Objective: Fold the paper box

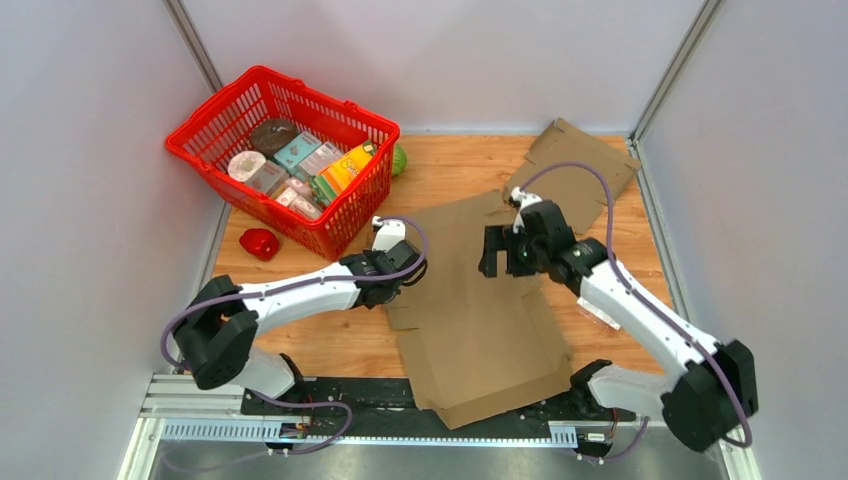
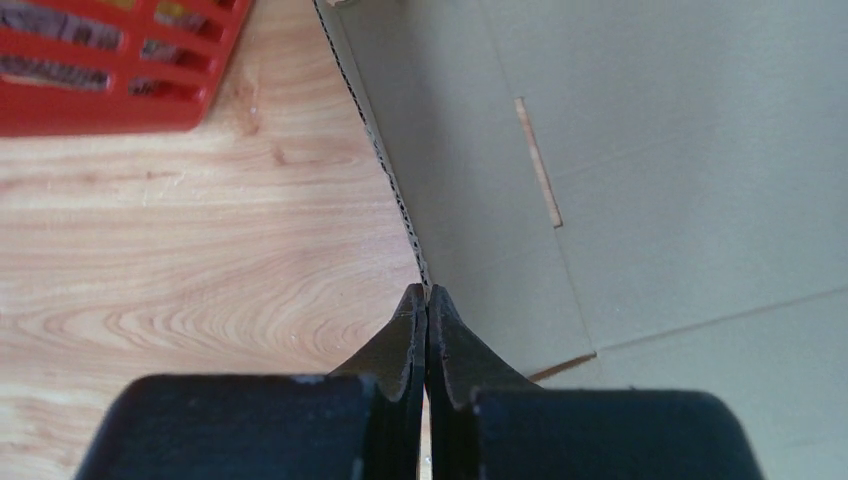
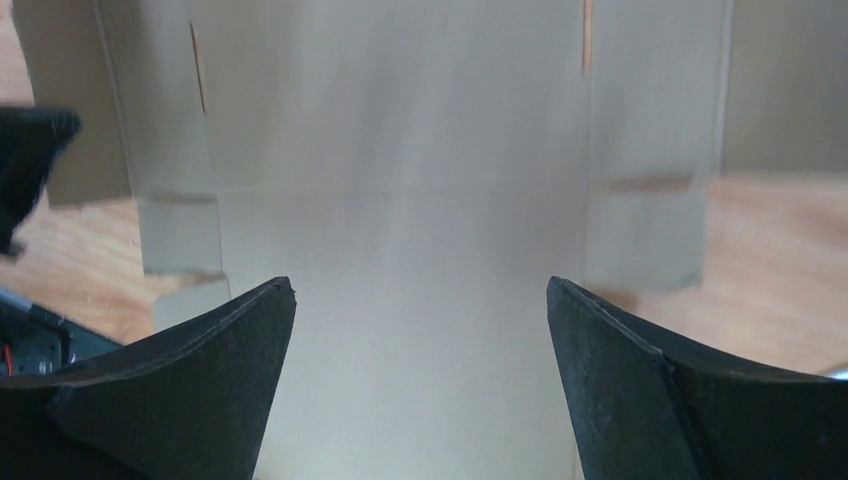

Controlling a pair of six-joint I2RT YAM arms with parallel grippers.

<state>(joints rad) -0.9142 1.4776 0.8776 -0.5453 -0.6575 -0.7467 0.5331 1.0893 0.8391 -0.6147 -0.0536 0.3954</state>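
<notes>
Overhead view with both wrist views. The paper box point(image 1: 480, 310), a flat unprinted cardboard blank, is lying at the middle of the table point(image 1: 450, 170), with its long axis running from 6 o'clock to 12 o'clock and its near end overhanging the table's near edge. The left gripper point(image 2: 427, 295) is sitting at the blank's 9 o'clock edge, so the blank is lying toward 3 o'clock from it. Its fingertips are pressing together right at the corrugated edge, and whether any cardboard is caught between them cannot be told. The right gripper point(image 3: 420, 285) is hanging over the blank's far half with its jaws spread wide, holding nothing. The left arm is therefore the one nearer an edge to work on. Any lift of that side flap is probably going to hinge on a crease parallel to the long axis. A red basket point(image 1: 200, 140) of groceries is standing at 10 o'clock, its packet labels too small to read, and the blank itself is carrying no writing.
</notes>
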